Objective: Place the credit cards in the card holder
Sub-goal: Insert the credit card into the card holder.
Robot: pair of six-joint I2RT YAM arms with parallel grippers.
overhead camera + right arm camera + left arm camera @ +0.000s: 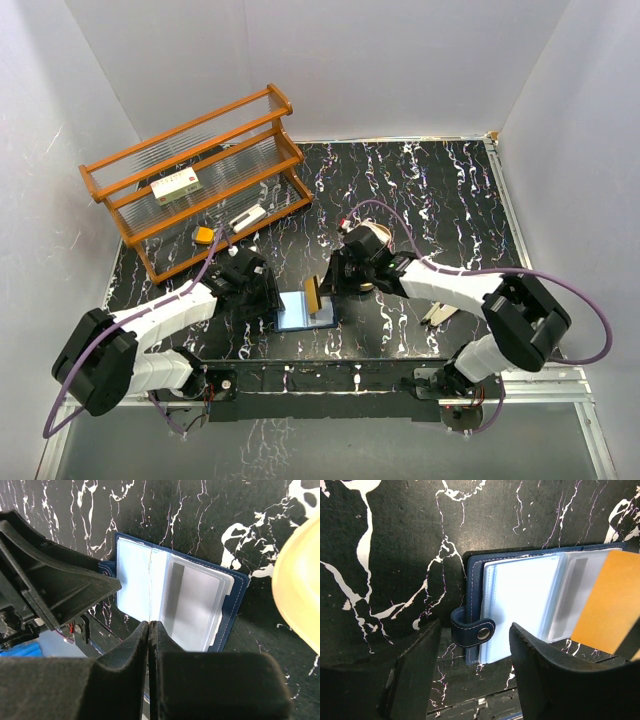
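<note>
I am at the insertion step: my right claw (328, 291) is pinched together on a thin orange-gold plastic credit card (612, 607), held on edge over the open navy-blue folding card holder (298, 319), low centre of the top view. My left claw (475, 627) stands apart astride the holder's snap strap (481, 634), gripping nothing. Next, I judge, the card's lower edge must find a free pocket mouth and slide in.

Two arms, both white shells with chunky black joints: left arm (165, 315), right arm (450, 285). A purple cable (603, 318) loops off each. Black base brackets (215, 383) sit bottom of frame. The pincer fingers (555, 680) are matte black, wedge-shaped and rough-edged.
</note>
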